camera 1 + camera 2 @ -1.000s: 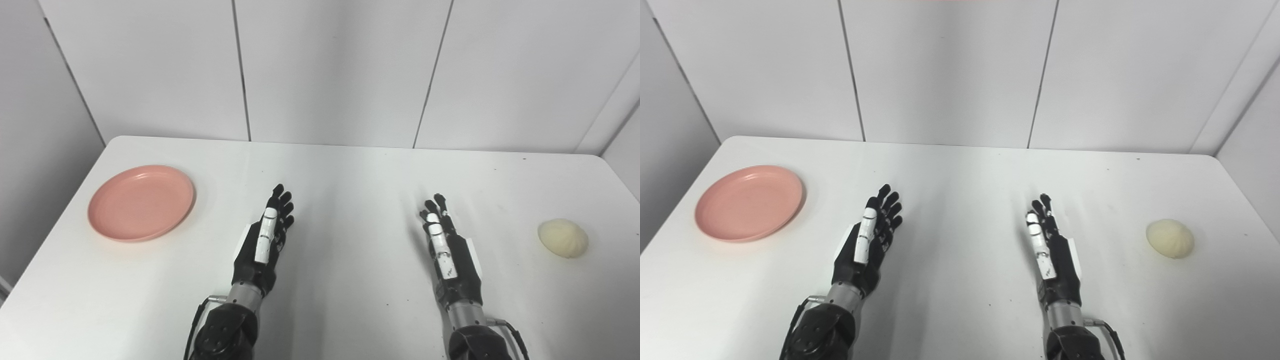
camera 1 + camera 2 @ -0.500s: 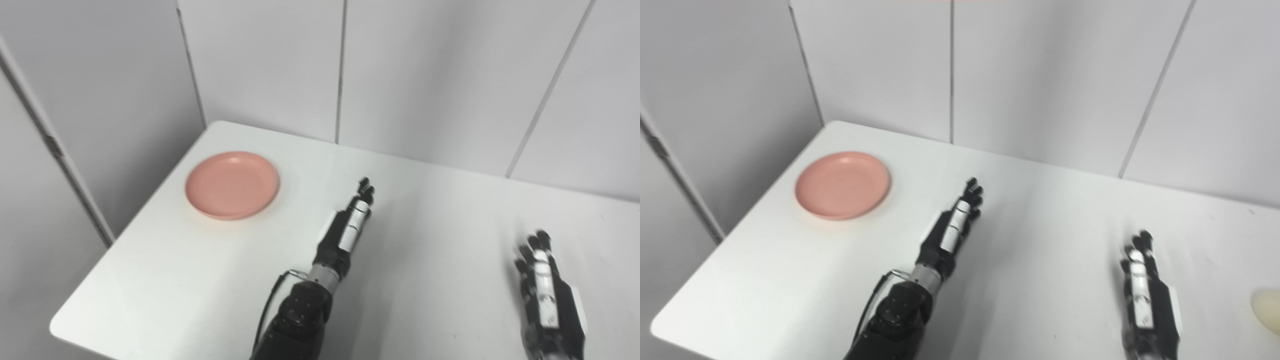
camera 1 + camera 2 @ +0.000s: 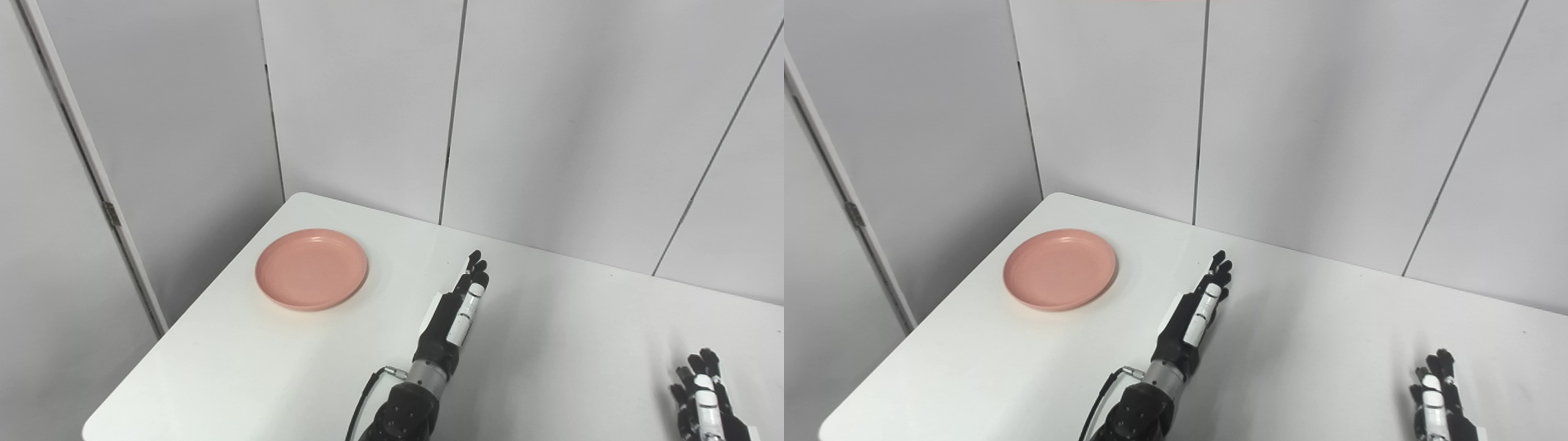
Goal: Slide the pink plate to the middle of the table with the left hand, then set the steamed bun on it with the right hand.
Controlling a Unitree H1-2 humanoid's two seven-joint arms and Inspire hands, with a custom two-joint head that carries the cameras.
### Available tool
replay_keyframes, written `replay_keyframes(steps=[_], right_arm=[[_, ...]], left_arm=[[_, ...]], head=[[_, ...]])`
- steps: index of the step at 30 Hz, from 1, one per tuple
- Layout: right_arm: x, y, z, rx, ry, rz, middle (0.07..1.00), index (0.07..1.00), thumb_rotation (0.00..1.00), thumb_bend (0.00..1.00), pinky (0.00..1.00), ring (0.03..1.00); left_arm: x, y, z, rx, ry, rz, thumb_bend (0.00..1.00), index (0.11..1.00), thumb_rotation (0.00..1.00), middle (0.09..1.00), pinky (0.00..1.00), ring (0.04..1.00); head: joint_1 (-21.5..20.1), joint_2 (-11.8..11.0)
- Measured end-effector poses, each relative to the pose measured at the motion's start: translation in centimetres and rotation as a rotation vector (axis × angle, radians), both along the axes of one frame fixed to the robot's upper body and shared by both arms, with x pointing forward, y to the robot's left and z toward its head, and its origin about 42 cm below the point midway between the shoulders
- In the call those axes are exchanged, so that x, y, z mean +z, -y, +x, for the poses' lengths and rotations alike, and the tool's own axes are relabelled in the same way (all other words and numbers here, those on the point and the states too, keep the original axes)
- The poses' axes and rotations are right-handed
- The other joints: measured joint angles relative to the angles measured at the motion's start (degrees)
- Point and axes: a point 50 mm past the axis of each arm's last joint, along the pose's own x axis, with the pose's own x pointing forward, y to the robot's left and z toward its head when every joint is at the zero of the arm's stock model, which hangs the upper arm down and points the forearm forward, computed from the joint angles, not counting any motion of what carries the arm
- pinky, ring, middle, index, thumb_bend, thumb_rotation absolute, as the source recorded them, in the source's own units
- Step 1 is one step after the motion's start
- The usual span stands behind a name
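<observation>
White table (image 3: pixel 257 367) holds pink plate (image 3: pixel 311 268); left hand (image 3: pixel 453 312) and right hand (image 3: pixel 1436 401) empty, fingers extended.

The worktop (image 3: pixel 257 367) in front of me was white and smooth, with a rounded corner at its far left and another at its near left. A few tiny dark specks dotted its surface. Behind it stood a wall of pale grey panels (image 3: pixel 361 104), divided by thin dark vertical seams, one of which came down to meet the worktop's far edge. To my left a separate grey panel (image 3: pixel 821 294) stood beside the worktop, with a lighter upright strip running along it and a small metal hinge (image 3: pixel 111 214) fixed on that strip.
</observation>
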Motion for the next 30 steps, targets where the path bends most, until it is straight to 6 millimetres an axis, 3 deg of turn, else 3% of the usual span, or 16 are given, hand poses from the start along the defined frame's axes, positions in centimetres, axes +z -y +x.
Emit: replay_keyframes(steps=[7,11,15,24,30], right_arm=[[0.0,0.0,0.0,0.0,0.002,0.003,1.0,1.0,0.84,0.35,1.0,1.0],[0.0,0.0,0.0,-0.001,0.001,0.0,1.0,1.0,0.85,0.31,1.0,1.0],[0.1,0.1,0.0,-0.001,0.002,0.001,1.0,1.0,0.85,0.32,1.0,1.0],[0.1,0.1,0.0,-0.002,0.005,0.006,1.0,1.0,0.84,0.33,1.0,1.0],[0.1,0.2,0.0,-0.005,0.007,0.007,1.0,1.0,0.84,0.34,1.0,1.0]], left_arm=[[0.3,-0.5,-0.5,0.046,0.022,0.029,0.65,1.0,1.0,1.0,1.0,1.0],[0.3,-0.8,-0.5,0.074,0.025,0.035,0.66,0.994,1.0,0.995,0.98,0.998],[0.6,-1.2,-0.5,0.158,0.06,0.14,0.69,0.96,1.0,0.968,0.98,0.973],[1.0,-4.2,-0.3,0.207,0.097,0.055,0.69,0.966,1.0,0.97,1.0,0.991],[1.9,-6.6,-0.1,0.261,0.122,0.057,0.69,0.94,1.0,0.939,1.0,0.947]], head=[[-0.4,0.0],[-0.3,0.1],[0.0,0.3],[-0.3,0.2],[-0.6,0.1]])
